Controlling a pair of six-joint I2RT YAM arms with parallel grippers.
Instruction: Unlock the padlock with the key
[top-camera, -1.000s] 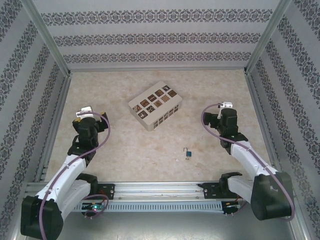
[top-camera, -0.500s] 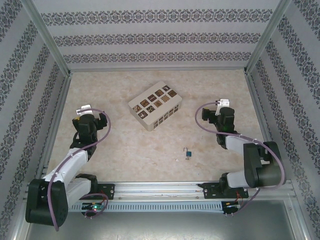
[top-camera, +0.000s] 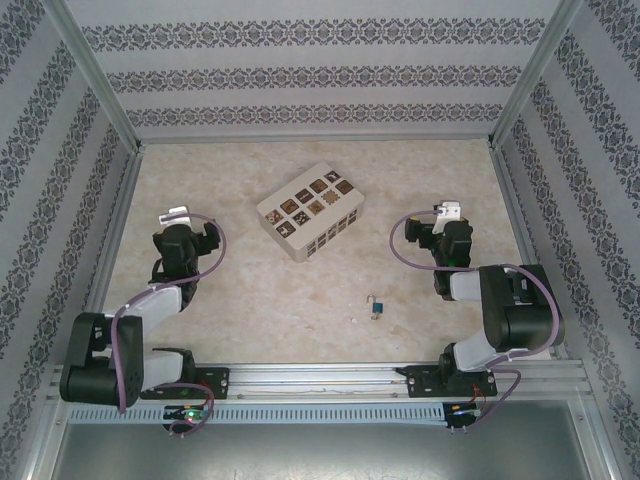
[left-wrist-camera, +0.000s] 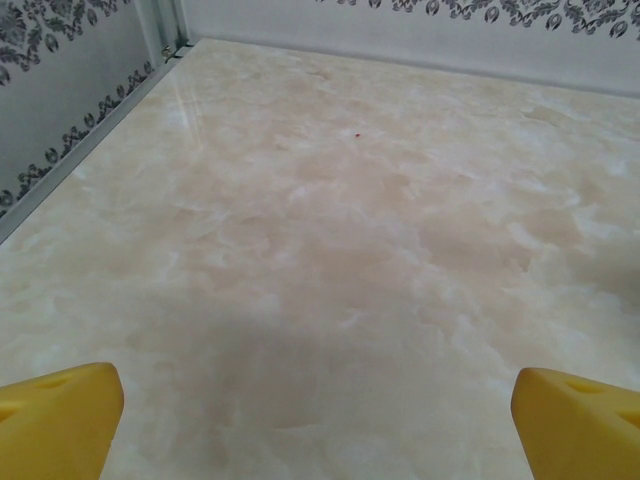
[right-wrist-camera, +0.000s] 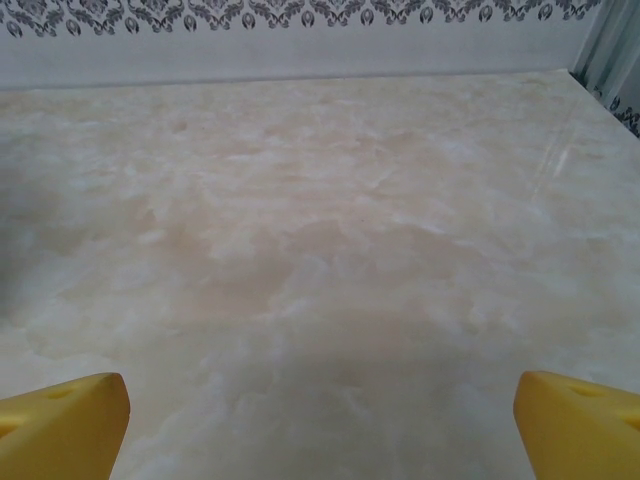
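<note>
- Blue padlock (top-camera: 377, 308) with a thin silvery shackle lies on the beige marbled table (top-camera: 240, 300). It is left of the right gripper (right-wrist-camera: 320, 425) and back toward that arm's base, well apart from it, with nothing touching it.
- Padlock sits between the 2 grippers, nearer the right one and far off to the right of the left gripper (left-wrist-camera: 320, 425).
- Tiny pale speck (top-camera: 355, 320) lies just beside the padlock on the side toward the left gripper. Too small to tell if it is the key.
- Left gripper: jaws spread wide and holding nothing. Its 2 yellow fingertips (left-wrist-camera: 60, 420) sit at the bottom corners of the wrist view, with bare table between them.
- Right gripper: same, jaws wide apart and nothing held. Its 2 yellow fingertips (right-wrist-camera: 62, 415) have bare table between them.
- Both grippers point away from the bases toward the back wall (top-camera: 300, 75), with plain tabletop ahead of each.
- Cream box (top-camera: 310, 210) with brown patterned squares sits farther out than both grippers, roughly midway between them, turned at an angle and apart from the padlock.
</note>
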